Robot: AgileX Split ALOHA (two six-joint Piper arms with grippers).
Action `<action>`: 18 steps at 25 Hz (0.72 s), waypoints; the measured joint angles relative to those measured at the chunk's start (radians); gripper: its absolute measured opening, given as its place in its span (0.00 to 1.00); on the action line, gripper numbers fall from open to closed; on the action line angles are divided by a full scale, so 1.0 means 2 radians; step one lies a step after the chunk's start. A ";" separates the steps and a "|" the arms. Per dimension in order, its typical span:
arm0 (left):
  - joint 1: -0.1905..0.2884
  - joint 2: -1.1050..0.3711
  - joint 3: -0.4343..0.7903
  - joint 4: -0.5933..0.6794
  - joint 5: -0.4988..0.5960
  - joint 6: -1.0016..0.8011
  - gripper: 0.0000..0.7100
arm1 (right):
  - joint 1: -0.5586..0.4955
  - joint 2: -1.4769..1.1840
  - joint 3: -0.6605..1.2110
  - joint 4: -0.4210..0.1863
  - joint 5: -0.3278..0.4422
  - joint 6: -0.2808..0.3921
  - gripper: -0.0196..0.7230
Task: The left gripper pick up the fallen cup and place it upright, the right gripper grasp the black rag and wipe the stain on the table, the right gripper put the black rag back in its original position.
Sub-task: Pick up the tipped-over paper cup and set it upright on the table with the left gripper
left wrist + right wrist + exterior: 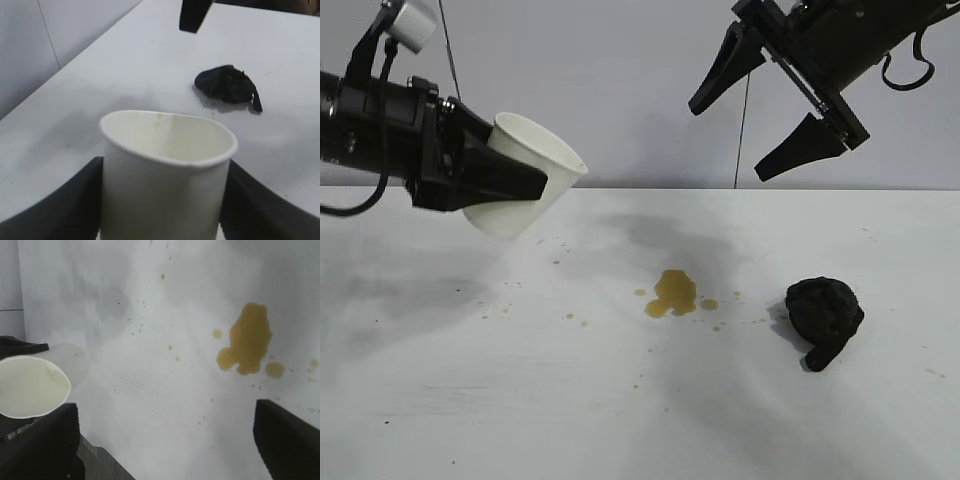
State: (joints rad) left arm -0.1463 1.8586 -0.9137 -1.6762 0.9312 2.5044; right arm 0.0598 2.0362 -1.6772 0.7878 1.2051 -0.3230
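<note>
My left gripper point(510, 190) is shut on the white paper cup point(535, 150) and holds it in the air over the left of the table point(470, 400). The cup is tilted, its mouth up and to the right. In the left wrist view its fingers point(75, 200) press both sides of the cup point(165, 170). My right gripper point(728, 143) hangs open and empty high at the back right, above and behind the yellowish-brown stain point(674, 292). The black rag point(823, 312) lies crumpled to the right of the stain. The right wrist view shows the stain point(248, 339) and the cup point(30, 387).
Small brown droplets are scattered around the puddle and toward the left arm. A grey wall stands behind the table. The table's edge shows in the right wrist view point(110, 460).
</note>
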 joint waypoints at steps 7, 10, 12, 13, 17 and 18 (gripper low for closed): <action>0.000 0.074 -0.016 -0.008 0.049 0.020 0.60 | 0.000 0.000 0.000 0.000 0.001 0.001 0.90; 0.000 0.101 -0.031 -0.009 0.062 0.029 0.60 | 0.000 0.000 0.000 0.000 0.001 0.005 0.90; 0.000 0.115 -0.041 -0.009 0.072 0.036 0.60 | 0.000 0.000 0.000 0.000 0.001 0.006 0.90; 0.000 0.119 -0.047 -0.010 0.075 0.040 0.60 | 0.000 0.000 0.000 0.000 0.001 0.007 0.90; 0.000 0.134 -0.067 -0.010 0.084 0.058 0.60 | 0.000 0.000 0.000 0.000 0.001 0.008 0.90; 0.000 0.137 -0.071 -0.010 0.086 0.059 0.60 | 0.000 0.000 0.000 0.000 0.001 0.008 0.90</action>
State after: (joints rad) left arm -0.1453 2.1329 -1.0565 -1.6971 1.1039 2.6233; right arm 0.0598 2.0362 -1.6772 0.7878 1.2073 -0.3080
